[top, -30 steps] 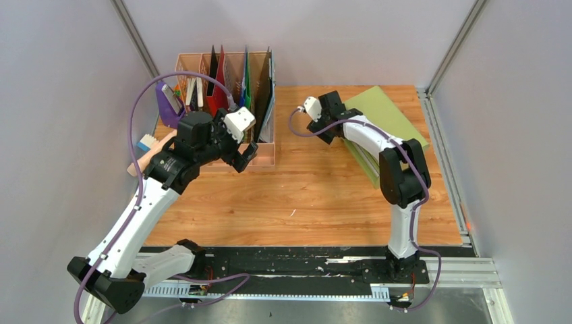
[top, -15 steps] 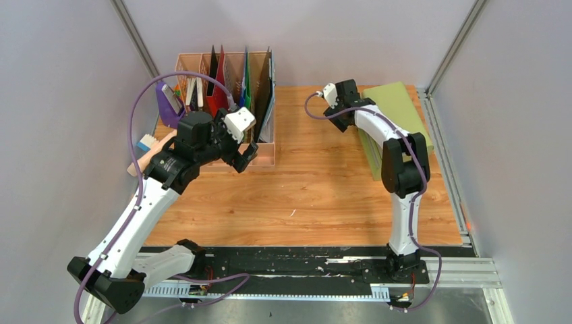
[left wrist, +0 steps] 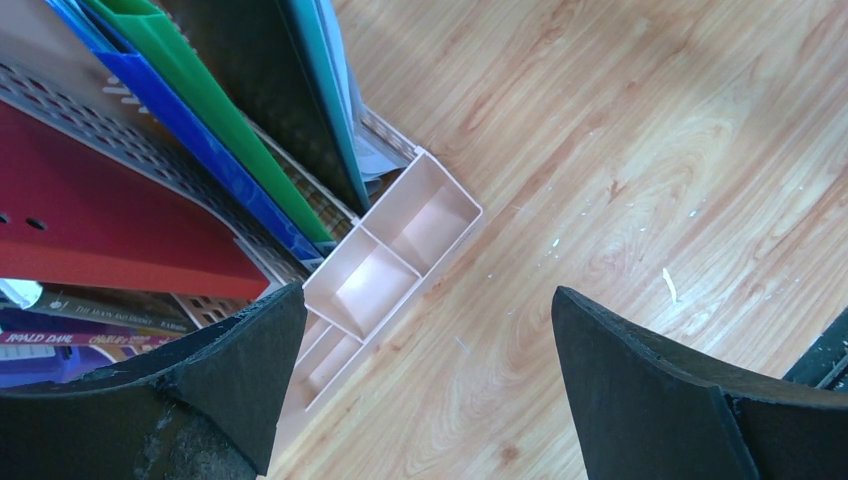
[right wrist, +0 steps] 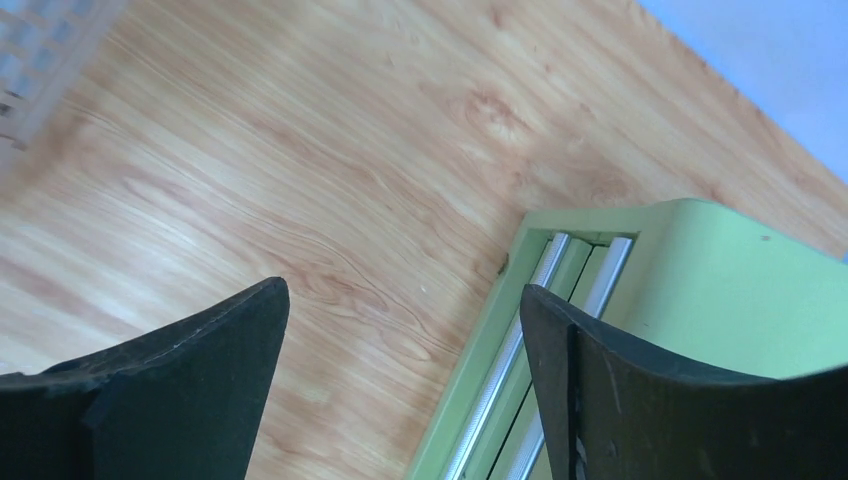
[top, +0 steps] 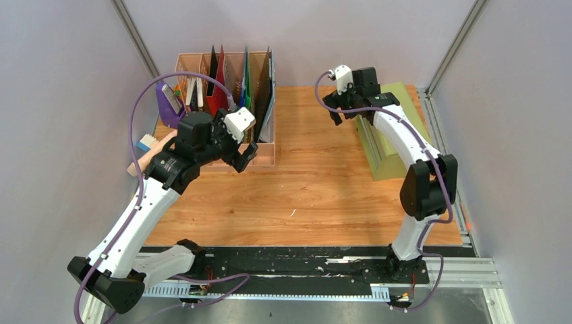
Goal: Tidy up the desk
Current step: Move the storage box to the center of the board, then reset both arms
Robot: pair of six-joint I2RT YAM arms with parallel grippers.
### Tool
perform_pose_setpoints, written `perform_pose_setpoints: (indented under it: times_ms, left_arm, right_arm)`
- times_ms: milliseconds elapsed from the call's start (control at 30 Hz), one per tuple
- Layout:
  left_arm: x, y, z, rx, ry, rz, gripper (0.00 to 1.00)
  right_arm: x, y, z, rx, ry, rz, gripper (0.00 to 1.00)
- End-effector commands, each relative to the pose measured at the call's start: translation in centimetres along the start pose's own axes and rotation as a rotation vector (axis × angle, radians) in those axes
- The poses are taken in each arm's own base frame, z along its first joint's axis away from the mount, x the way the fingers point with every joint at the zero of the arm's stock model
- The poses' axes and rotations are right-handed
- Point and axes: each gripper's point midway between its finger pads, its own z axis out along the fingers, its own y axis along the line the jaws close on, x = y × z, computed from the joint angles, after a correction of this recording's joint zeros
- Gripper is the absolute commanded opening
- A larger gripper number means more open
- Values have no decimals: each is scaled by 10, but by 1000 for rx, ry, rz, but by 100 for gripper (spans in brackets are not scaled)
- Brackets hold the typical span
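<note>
Top view: the desk filled the middle of the cell, with a pink file organizer at its far left and a green drawer cabinet at its far right. Left wrist view: left gripper jaws wide apart, empty, above the organizer's front trays. Right wrist view: right gripper jaws apart, empty, over wood beside the cabinet's corner.
</note>
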Motion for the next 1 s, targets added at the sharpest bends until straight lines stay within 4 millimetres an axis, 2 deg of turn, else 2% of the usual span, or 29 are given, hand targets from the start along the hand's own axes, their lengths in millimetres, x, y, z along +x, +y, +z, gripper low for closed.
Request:
perform_pose_setpoints:
  times_ms: [0, 300, 533, 667, 800, 967]
  left_arm:
    - [-8, 11, -4, -62, -36, -6, 100]
    - [-5, 18, -7, -105, -34, -1, 100]
    - [-2, 30, -6, -173, -20, -11, 100]
    - [3, 46, -8, -263, 0, -39, 100]
    - [12, 72, -17, -414, 25, -93, 100]
    - [21, 97, -33, -540, 26, -180, 100]
  right_arm:
    - [-39, 9, -40, -48, -149, 93, 89]
    - [-63, -3, -88, 8, -255, 147, 100]
    - [-76, -31, -126, 78, -347, 256, 100]
    - [-83, -52, -145, 121, -398, 312, 100]
    - [-88, -72, -161, 144, -447, 395, 100]
    - [-78, -87, -181, 91, -498, 560, 100]
